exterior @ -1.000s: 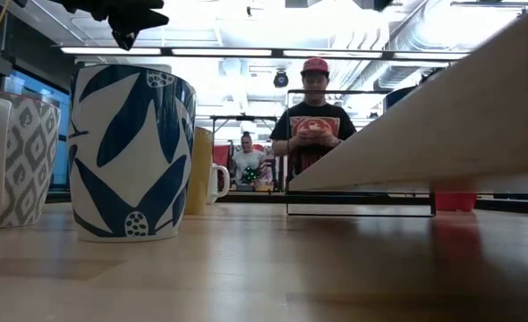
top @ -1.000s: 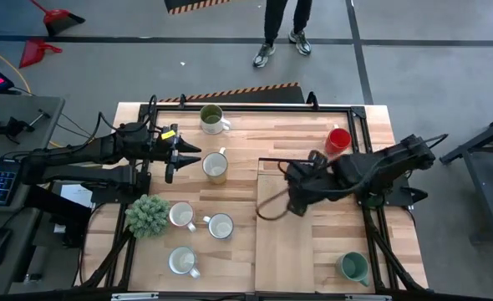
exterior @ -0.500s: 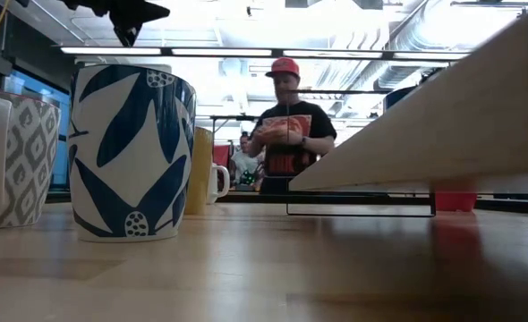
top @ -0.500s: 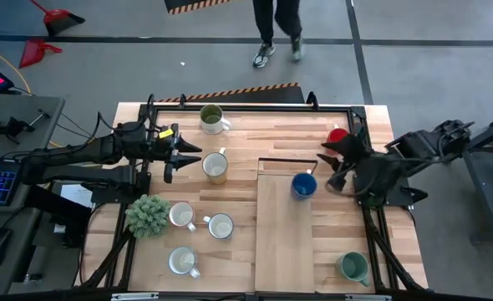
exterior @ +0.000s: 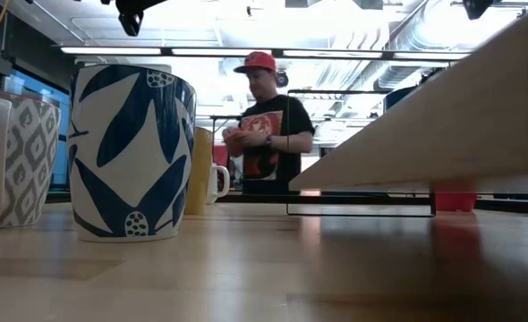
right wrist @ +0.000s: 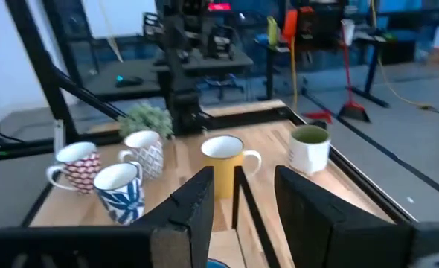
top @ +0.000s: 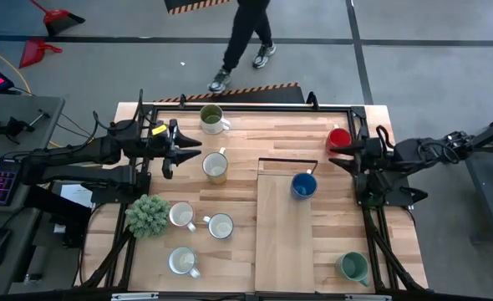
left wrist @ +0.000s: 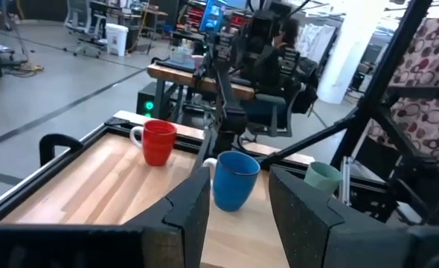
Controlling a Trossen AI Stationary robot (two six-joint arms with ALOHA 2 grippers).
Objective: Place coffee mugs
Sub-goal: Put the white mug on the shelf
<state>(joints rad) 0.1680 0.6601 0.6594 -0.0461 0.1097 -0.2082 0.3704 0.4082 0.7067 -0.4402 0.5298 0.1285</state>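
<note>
We hold our left gripper [top: 190, 151] out level over the left half of the table, its fingers parted and empty, while our right gripper [top: 340, 153] hangs at the table's right edge, arm drawn back, its fingers likewise spread with nothing between them.
</note>
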